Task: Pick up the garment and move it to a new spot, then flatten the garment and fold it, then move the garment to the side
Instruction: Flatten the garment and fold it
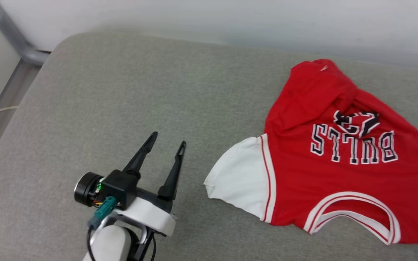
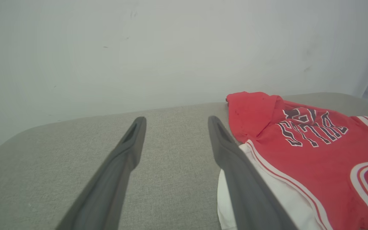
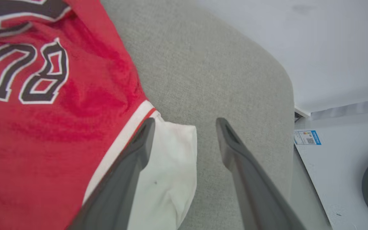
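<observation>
The garment (image 1: 339, 163) lies crumpled, lettering up, on the right of the grey cushion (image 1: 122, 90). The left gripper (image 1: 169, 139) hovers spread beside one white sleeve (image 1: 238, 174), the right gripper (image 3: 185, 120) spread over the other, probably so each can pinch a sleeve.

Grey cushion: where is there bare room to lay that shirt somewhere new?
The widest bare stretch of the grey cushion runs from its left edge to the white sleeve of the garment, around the open left hand. A narrow strip lies between garment and back wall. The right is crowded.
</observation>
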